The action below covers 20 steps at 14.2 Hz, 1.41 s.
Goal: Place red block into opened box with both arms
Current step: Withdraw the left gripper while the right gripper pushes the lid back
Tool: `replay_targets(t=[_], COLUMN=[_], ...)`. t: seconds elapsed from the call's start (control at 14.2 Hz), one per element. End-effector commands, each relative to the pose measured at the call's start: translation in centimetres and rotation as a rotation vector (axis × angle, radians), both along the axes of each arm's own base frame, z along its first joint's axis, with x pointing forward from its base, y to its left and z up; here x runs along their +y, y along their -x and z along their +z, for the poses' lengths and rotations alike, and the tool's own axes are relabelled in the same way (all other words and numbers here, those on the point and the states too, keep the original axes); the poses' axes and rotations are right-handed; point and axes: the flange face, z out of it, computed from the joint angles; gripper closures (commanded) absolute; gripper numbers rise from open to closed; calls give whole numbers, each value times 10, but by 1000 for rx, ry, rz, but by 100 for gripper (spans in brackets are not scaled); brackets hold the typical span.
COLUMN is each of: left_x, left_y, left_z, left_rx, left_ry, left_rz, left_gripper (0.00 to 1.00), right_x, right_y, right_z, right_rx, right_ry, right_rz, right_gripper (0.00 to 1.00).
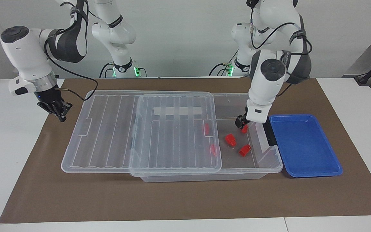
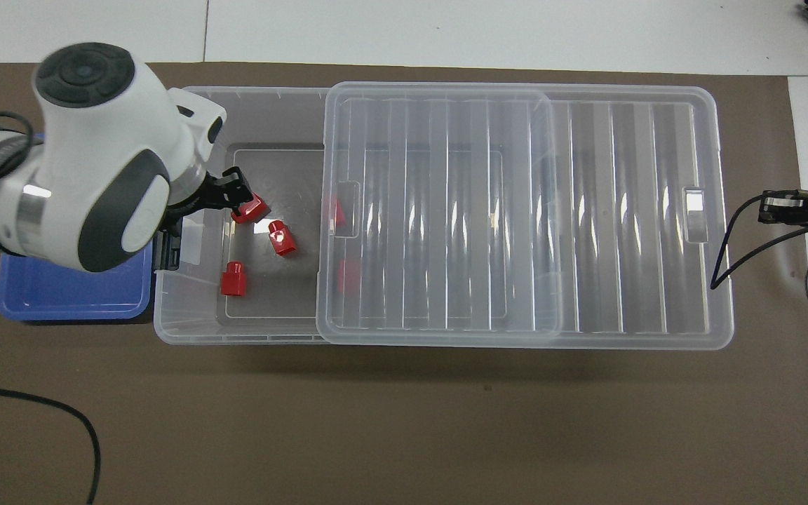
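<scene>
The left gripper (image 1: 241,122) hangs over the box (image 1: 271,167) – fingers spread, empty – above a red block (image 1: 230,140). The right gripper (image 1: 57,108), fingers pressed together, waits over the brown mat (image 1: 185,196).

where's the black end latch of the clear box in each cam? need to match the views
Facing view: the black end latch stands on the box end wall beside the blue tray, below the left pincer.
Overhead view: mostly hidden under the left arm; only a sliver of the latch shows between the box and the tray.
Shared landmark: the blue tray, touching that end of the box.
</scene>
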Motion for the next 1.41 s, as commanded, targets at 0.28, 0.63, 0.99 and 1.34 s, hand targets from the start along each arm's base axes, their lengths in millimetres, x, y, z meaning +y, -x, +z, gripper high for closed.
replay_targets(t=[0.28, 0.63, 0.99, 1.34], left_x=[189, 204, 206, 203], left_y=[15, 50, 82, 93], left_z=[81, 102, 113, 106], left_rx=[28, 17, 34, 34], left_ry=[69, 62, 61, 59], left_rz=[-272, -294, -287, -291], left_gripper=[0, 0, 0, 0], right_x=[5, 25, 71, 115], right_y=[4, 1, -1, 3], right_z=[-32, -34, -36, -36], right_rx=[-43, -41, -19, 10], right_ry=[22, 9, 1, -3], right_rz=[102, 126, 206, 276], right_gripper=[100, 100, 100, 100])
